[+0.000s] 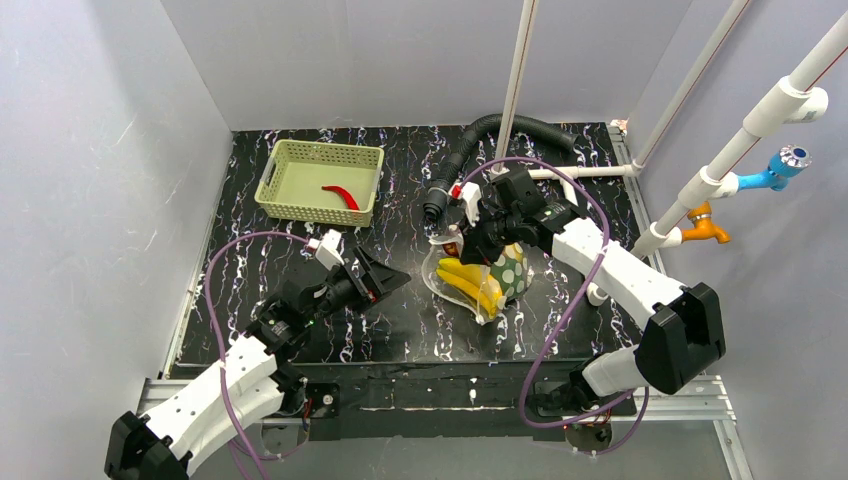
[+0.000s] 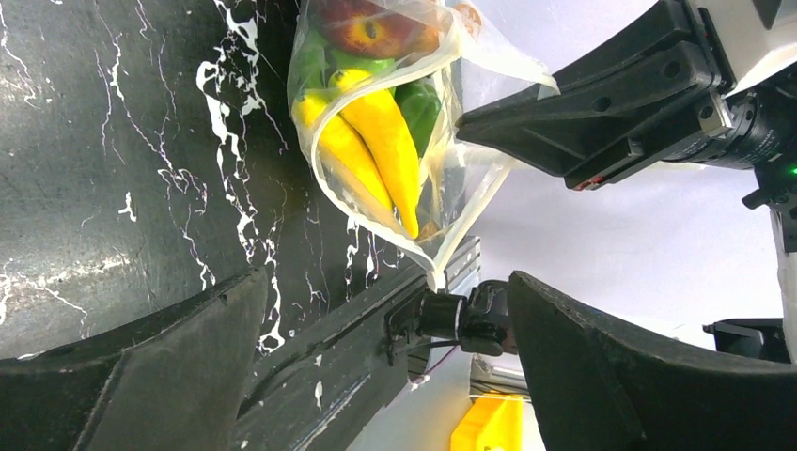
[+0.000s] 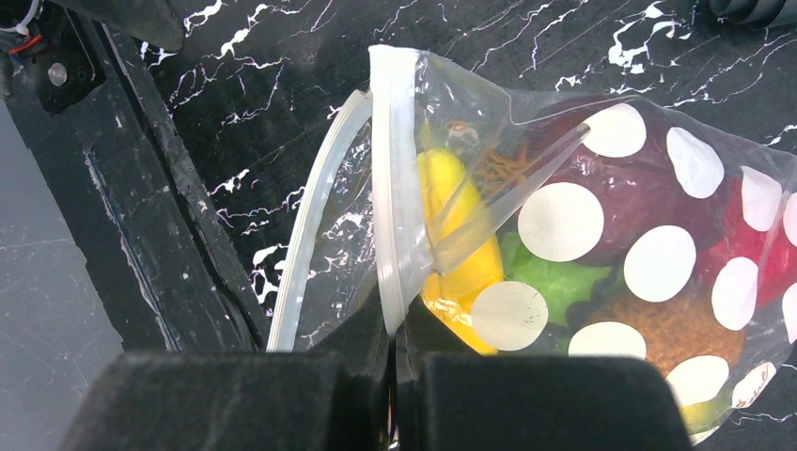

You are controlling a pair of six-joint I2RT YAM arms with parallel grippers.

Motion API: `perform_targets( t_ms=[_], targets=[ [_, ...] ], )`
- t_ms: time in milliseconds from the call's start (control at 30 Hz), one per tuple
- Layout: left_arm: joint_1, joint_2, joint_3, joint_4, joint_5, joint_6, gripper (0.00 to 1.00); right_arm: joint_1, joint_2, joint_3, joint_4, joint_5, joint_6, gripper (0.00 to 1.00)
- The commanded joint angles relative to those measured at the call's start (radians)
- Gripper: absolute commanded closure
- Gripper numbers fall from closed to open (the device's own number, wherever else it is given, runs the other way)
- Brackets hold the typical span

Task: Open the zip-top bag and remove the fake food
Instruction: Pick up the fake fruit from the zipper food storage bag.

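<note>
Right up close in the right wrist view, the right gripper has its two black fingers pressed tight together. They pinch one side of the zip strip of the zip-top bag. The other side of the strip bends away to the left, so the mouth of the bag gapes open.

This view shows the big white spots on the bag and the fake food packed inside. There is a yellow banana, a green leafy piece, a dark purple piece and a brown fuzzy piece.

The left wrist view looks into the bag from the other side. Here you see no spots. You see two bananas pointing out of the open mouth, a red apple behind them and a green piece.

The left gripper is spread as wide as it goes. Nothing is between its fingers. The mouth of the bag hangs just in front of it, not touching.

Only the top view shows the whole table. The bag sits near the middle, held up at its far end by the right gripper. The open left gripper is just to the left of the bag, with a gap between them. At the far left stands a pale green basket with a red chili lying in it.
</note>
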Motion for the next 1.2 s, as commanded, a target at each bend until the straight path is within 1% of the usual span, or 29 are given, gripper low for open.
perform_targets(
  t_ms=[0,67,133,167,233,300,367,400,433,500,567,733,933,1033,1167],
  targets=[
    [-0.051,0.021,0.047,-0.023,-0.028,-0.025,0.02,0.003,0.010,0.011,0.023,-0.025,0.003,0.99],
    [-0.113,0.050,0.072,-0.037,-0.087,-0.017,0.02,0.002,0.013,0.010,0.022,-0.026,0.002,0.99],
    [-0.189,0.094,0.109,-0.057,-0.185,-0.008,0.03,0.002,0.019,0.014,0.020,-0.026,0.001,0.99],
    [-0.227,0.121,0.130,-0.065,-0.224,-0.004,0.05,0.002,0.020,0.015,0.019,-0.026,0.002,0.99],
    [-0.283,0.179,0.168,-0.070,-0.284,-0.005,0.13,0.002,0.022,0.017,0.017,-0.028,0.002,0.99],
    [-0.320,0.238,0.198,-0.070,-0.324,-0.017,0.17,0.002,0.021,0.017,0.017,-0.026,0.001,0.99],
    [-0.336,0.294,0.226,-0.059,-0.351,-0.027,0.24,0.002,0.021,0.017,0.019,-0.027,0.001,0.99],
    [-0.338,0.322,0.237,-0.043,-0.359,-0.028,0.31,0.002,0.022,0.017,0.019,-0.028,0.002,0.99],
    [-0.339,0.348,0.249,-0.024,-0.366,-0.029,0.35,0.002,0.021,0.018,0.017,-0.029,0.002,0.99],
    [-0.341,0.401,0.274,0.006,-0.386,-0.031,0.37,0.002,0.022,0.020,0.015,-0.029,0.002,0.99],
    [-0.341,0.459,0.292,0.041,-0.403,-0.034,0.45,0.002,0.020,0.020,0.015,-0.028,0.000,0.99],
    [-0.340,0.571,0.323,0.117,-0.436,-0.045,0.48,0.002,0.011,0.014,0.019,-0.026,-0.002,0.99],
    [-0.340,0.641,0.370,0.132,-0.504,-0.042,0.56,0.001,0.008,0.016,0.019,-0.029,-0.002,0.99],
    [-0.340,0.672,0.393,0.115,-0.532,-0.053,0.56,0.002,0.005,0.013,0.018,-0.028,-0.003,0.99],
    [-0.340,0.720,0.433,0.059,-0.566,-0.046,0.53,0.003,0.000,0.012,0.020,-0.029,-0.003,0.99]
  ],
)
